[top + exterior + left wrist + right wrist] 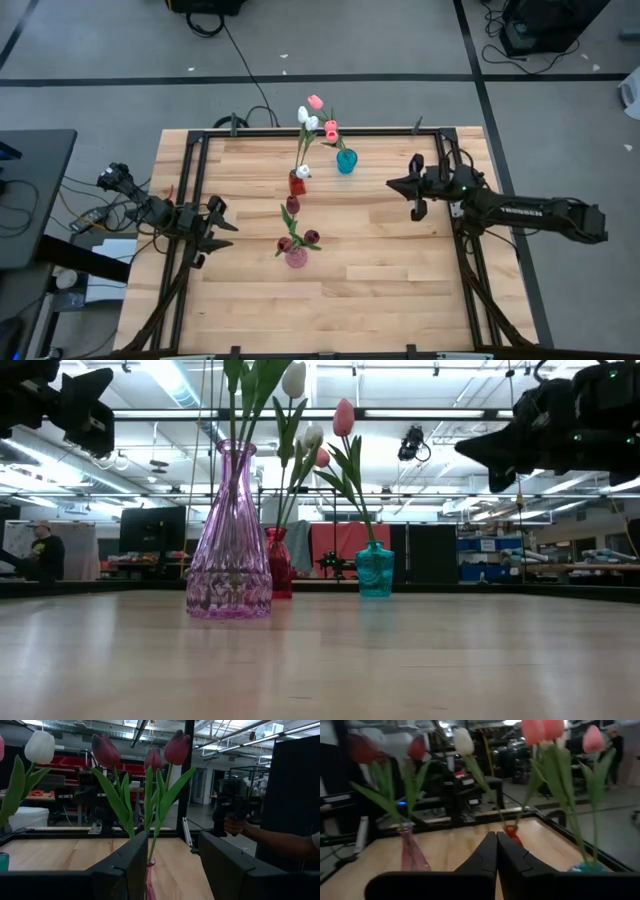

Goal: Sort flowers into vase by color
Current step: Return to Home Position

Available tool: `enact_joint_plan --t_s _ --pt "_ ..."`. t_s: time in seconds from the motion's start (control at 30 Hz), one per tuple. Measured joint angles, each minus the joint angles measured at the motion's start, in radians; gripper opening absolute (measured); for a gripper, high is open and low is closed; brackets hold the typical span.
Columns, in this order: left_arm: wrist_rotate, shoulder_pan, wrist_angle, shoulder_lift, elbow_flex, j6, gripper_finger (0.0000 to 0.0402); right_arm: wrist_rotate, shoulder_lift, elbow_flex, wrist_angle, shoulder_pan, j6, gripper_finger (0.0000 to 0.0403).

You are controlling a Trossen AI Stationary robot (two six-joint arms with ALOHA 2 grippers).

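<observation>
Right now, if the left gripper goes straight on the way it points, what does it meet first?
Probably the pink vase with the maroon tulips: the left wrist view shows it ahead, between the open fingers of the left gripper. Depth is unclear; it may touch their stems first.

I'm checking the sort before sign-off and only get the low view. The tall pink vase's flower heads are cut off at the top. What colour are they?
Observer: Dark maroon tulips, three heads, all in the pink vase.
Operator: Are the hands open or shut? I see only dark shapes.
Observer: By the wrist views, the left hand is open and the right hand is shut, empty.
Operator: Are they clear of the vases?
Observer: Yes. From above, the left hand sits left of the pink vase, the right hand right of the blue vase, touching neither.
</observation>
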Motion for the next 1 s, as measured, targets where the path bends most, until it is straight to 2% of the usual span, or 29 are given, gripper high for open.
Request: enact_joint_plan --t_s 0.17,0.43,0.57,1.0 --pt "0.0 0.0 0.0 0.0 0.0 -0.004 0.0182 -0.04 -0.089 0.0 -0.019 -0.055 0.014 0.0009" --pt "-0.023 0.0 0.004 0.0 0.0 0.008 0.0182 0.05 -0.266 -0.001 -0.282 -0.119 0.146 0.0012" --pt "-0.055 0.0 0.009 0.0 0.0 0.023 0.0182 0.051 -0.278 -0.001 -0.241 -0.117 0.137 0.0016" --pt "-0.056 0.0 0.009 0.0 0.0 0.018 0.0182 0.052 -0.277 0.0 -0.236 -0.117 0.117 0.0024"
